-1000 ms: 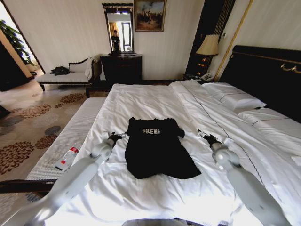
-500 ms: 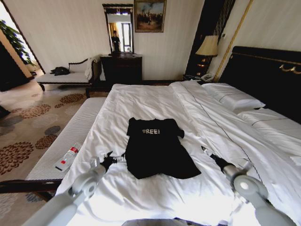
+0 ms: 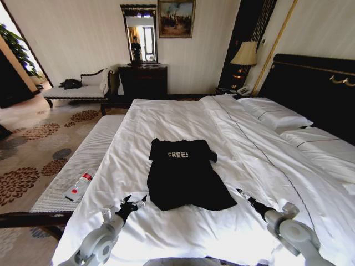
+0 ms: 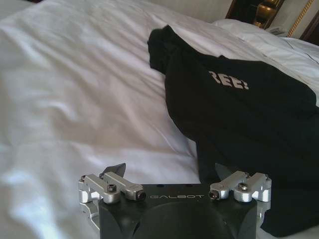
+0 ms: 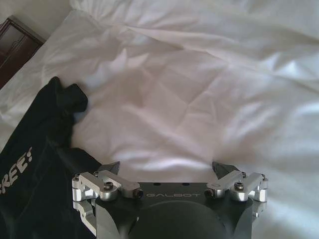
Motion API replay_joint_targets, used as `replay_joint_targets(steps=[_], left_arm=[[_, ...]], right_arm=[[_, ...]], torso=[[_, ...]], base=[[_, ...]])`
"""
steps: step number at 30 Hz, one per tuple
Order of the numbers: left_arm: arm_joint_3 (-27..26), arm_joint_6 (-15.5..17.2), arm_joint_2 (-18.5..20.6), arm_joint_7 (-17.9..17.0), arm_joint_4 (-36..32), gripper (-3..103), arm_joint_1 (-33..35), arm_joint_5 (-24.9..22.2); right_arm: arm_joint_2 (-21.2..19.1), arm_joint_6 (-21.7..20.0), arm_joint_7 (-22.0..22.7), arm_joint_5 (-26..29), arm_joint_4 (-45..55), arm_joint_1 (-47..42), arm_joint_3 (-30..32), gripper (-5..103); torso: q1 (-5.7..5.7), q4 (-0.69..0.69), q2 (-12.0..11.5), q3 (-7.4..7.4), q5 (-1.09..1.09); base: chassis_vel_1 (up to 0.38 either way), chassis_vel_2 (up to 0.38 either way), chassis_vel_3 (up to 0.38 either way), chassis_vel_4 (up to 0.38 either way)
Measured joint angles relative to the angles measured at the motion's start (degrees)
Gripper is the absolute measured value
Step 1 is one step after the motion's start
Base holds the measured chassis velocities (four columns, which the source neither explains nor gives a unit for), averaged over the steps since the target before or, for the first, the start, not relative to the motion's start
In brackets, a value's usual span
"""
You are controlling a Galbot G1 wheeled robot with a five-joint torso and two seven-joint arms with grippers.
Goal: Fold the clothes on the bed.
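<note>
On the left, a dark-wood chaise with a white cushion stands by the far wall, patterned carpet runs along the bed's left side, and a small white-and-red packet lies on the pale bench against that side. The left gripper hovers low over the white duvet at the near left of the bed, just beside the lower left corner of the black top, its jaws released and holding nothing; the left wrist view shows the same gripper spread wide with the dark fabric lying just past one finger. The top is spread flat in the middle of the bed (its white "FREE!" lettering toward the far end, sleeves out to either side, hem nearest the robot). At the near right, the right gripper hangs over bare duvet just beside the top's lower right corner, apart from it, jaws likewise released and empty; the right wrist view shows that gripper spread over rumpled white bedding, with a sleeve of the top off to one side. Farther right, white pillows rest against the tall dark headboard, and a lamp glows in the far corner.
</note>
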Motion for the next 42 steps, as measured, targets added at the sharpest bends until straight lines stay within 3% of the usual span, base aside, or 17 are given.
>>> replay_joint_targets(steps=[8,10,14,18,21,27,29,37,39,42], left_arm=[[1.32,0.63,0.16,-0.61,-0.95,100,0.4,-0.73],[1.4,0.66,0.12,-0.67,-0.95,100,0.42,-0.78],[1.76,0.72,-0.16,-0.75,-0.79,100,0.62,-0.85],[2.37,0.78,-0.71,-0.77,-0.55,100,0.87,-0.82],[2.73,0.81,-0.92,-0.81,-0.53,100,0.94,-0.79],[3.6,0.97,-1.36,-0.92,-0.56,100,0.92,-0.92],[3.78,1.02,-1.42,-1.0,-0.58,100,0.87,-1.03],[6.3,1.17,-1.76,-0.79,-1.11,100,-0.52,-2.11],[7.05,1.17,-1.78,-0.66,-1.11,100,-1.19,-2.36],[8.37,1.16,-1.78,-0.6,-0.69,100,-2.69,-2.68]], right_arm=[[6.46,-1.18,0.99,2.56,3.38,-1.93,-0.14,100],[7.06,-1.26,1.29,3.11,3.66,-1.94,-0.17,103],[8.44,-1.49,1.79,3.97,4.35,-1.86,-0.61,99],[9.26,-1.49,2.09,3.93,3.58,-0.21,-1.47,81],[9.51,-1.48,2.14,4.06,3.55,0.07,-1.66,76],[10.53,-1.5,2.21,4.13,4.47,-0.79,-1.76,48],[10.68,-1.51,2.25,4.14,4.58,-1.0,-1.77,48],[10.83,-1.53,2.49,4.15,4.73,-1.55,-1.17,10],[10.83,-1.53,2.53,4.16,4.65,-1.55,-1.04,10],[10.83,-1.51,2.63,4.2,4.45,-1.55,-0.79,2]], torso=[[0.0,-0.01,0.0,0.0,-0.01],[0.0,-0.01,0.0,0.0,-0.01],[0.0,-0.01,0.0,0.0,-0.01],[0.0,0.0,0.0,0.0,0.0],[0.0,0.0,0.0,0.0,0.0],[0.0,0.0,0.01,0.0,0.01],[0.0,0.0,0.0,0.0,0.0],[0.0,0.0,0.0,0.0,0.01],[0.0,0.0,0.0,0.0,0.0],[0.0,0.0,0.0,0.0,0.01]], base=[[0.0,0.0,0.0,0.0],[0.0,0.0,0.0,0.0],[0.0,0.0,0.0,0.0],[0.0,0.0,0.0,0.0],[0.0,0.0,0.0,0.0],[0.0,0.0,0.0,0.0],[0.0,0.0,0.0,0.0],[0.0,0.0,0.0,0.0],[0.0,0.0,0.0,0.0],[0.0,0.0,0.0,0.0]])
